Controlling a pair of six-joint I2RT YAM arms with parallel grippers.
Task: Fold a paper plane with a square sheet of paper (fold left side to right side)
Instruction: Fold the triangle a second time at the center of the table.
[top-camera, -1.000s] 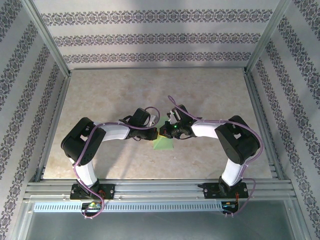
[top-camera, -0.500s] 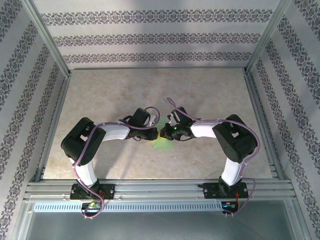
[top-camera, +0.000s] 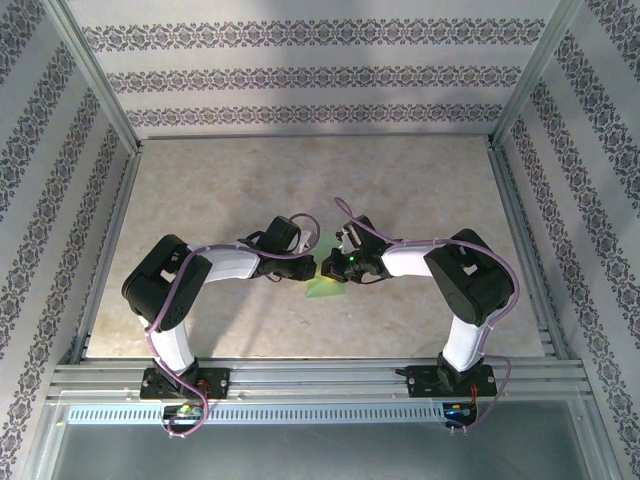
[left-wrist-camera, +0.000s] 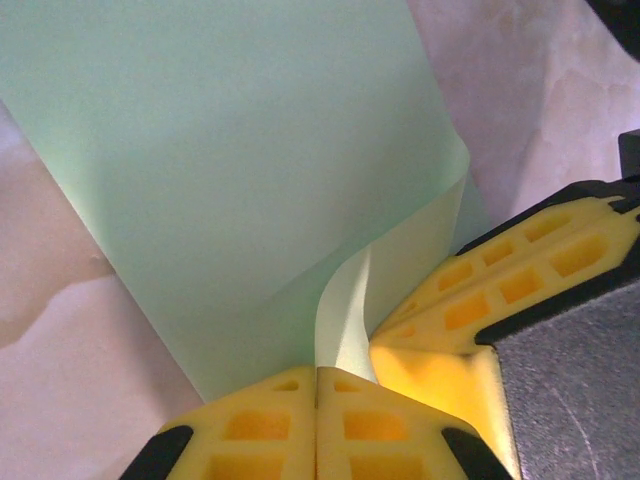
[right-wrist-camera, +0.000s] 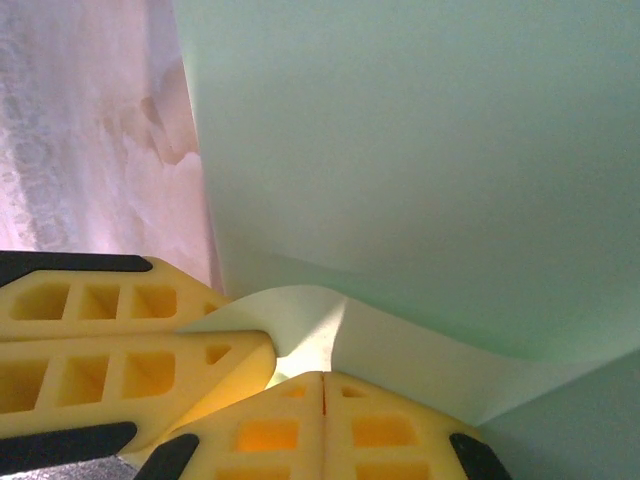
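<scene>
The square sheet of paper (left-wrist-camera: 230, 180) lies pale green and plain on the marbled table (top-camera: 230, 180), about midway across it and in its nearer half, between the two arms. Most of the sheet rests flat. At one edge a flap is lifted off the surface and curls upward, showing a paler, yellowish underside. From above, only small green patches show, on the near and far sides of the two grippers.

The left arm (top-camera: 230, 265) reaches inward from its base, elbow out to the left, forearm running rightward and low over the table. The right arm (top-camera: 410, 262) mirrors it from the other side, so the two wrists meet almost nose to nose over the paper.

The left gripper (left-wrist-camera: 318, 375) is just starting to open — its yellow pads are barely apart, and the raised flap runs straight into the seam between them. The right gripper (right-wrist-camera: 323, 380) is pinched tight on the same curled flap, which arches up from the flat sheet into its closed pads. Each wrist camera also catches the other gripper's yellow fingers coming in from the side, touching the flap just beside its own — the two grips sit side by side on the lifted paper.
</scene>
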